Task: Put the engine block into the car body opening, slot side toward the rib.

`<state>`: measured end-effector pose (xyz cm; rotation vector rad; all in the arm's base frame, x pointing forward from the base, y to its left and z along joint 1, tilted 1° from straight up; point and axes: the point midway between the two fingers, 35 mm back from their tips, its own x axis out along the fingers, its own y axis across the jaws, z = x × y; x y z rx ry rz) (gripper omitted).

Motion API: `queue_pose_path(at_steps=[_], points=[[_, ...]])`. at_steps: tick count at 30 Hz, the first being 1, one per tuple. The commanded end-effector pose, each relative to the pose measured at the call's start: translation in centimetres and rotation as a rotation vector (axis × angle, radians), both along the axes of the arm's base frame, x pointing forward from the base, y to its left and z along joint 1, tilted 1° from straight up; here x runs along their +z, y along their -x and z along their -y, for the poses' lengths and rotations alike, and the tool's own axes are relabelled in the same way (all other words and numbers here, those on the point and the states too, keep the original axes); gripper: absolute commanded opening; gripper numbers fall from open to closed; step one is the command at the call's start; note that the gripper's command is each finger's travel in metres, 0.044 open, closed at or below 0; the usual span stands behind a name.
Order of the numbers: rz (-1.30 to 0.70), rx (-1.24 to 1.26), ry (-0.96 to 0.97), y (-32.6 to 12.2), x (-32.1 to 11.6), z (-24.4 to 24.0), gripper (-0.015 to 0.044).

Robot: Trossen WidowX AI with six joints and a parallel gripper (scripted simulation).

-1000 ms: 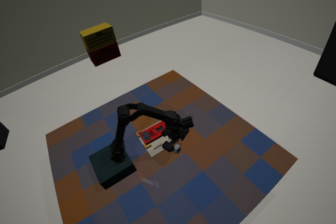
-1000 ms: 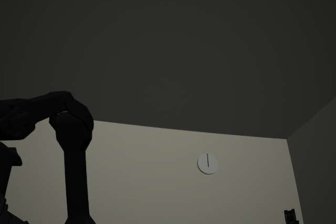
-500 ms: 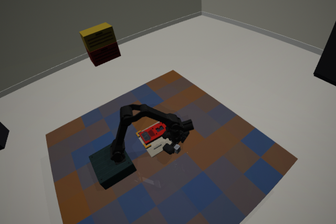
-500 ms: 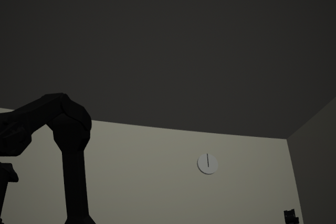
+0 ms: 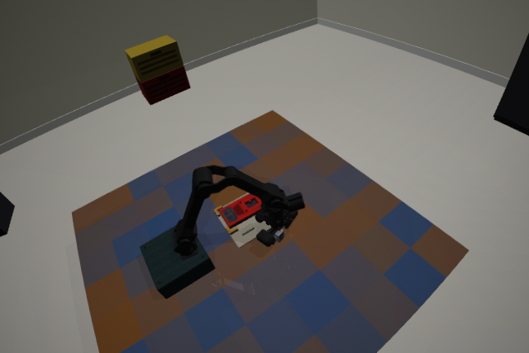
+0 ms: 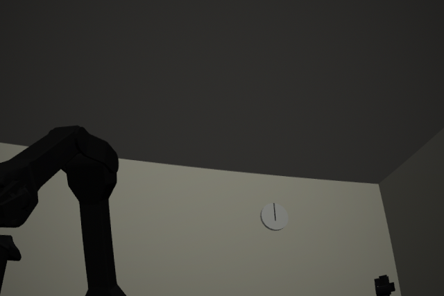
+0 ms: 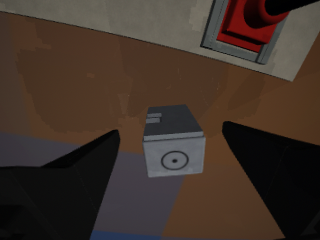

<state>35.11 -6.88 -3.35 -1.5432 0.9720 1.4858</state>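
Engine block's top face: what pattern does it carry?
A dark ring around a dot; the wrist view shows it best.

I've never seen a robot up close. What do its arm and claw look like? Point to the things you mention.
The arm is matte black all over, built of chunky, angular segments with bulky rounded joints. The claw [image 7: 171,130] is black too, with two smooth wedge-shaped fingers narrowing to blunt tips. No cables or markings stand out in this dim light.

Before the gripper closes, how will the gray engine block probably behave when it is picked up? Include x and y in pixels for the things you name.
The engine block [image 5: 279,235] [image 7: 174,156] looks rigid, so it probably will not bend. Its flat faces suggest it would slide rather than roll. Its smooth-looking sides may slip a little if gripped off-centre.
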Motion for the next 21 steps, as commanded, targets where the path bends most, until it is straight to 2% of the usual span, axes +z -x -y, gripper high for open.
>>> queue_pose_path(at_steps=[1,9,15,19,21], points=[[-0.006,0.004,-0.006,0.2,-0.4,-0.1,0.0361],[-0.006,0.004,-0.006,0.2,-0.4,-0.1,0.0151],[-0.006,0.004,-0.006,0.2,-0.4,-0.1,0.0111],[-0.006,0.004,-0.006,0.1,0.1,-0.1,0.0006],[-0.006,0.004,-0.006,0.0,0.7,-0.1,0.0]])
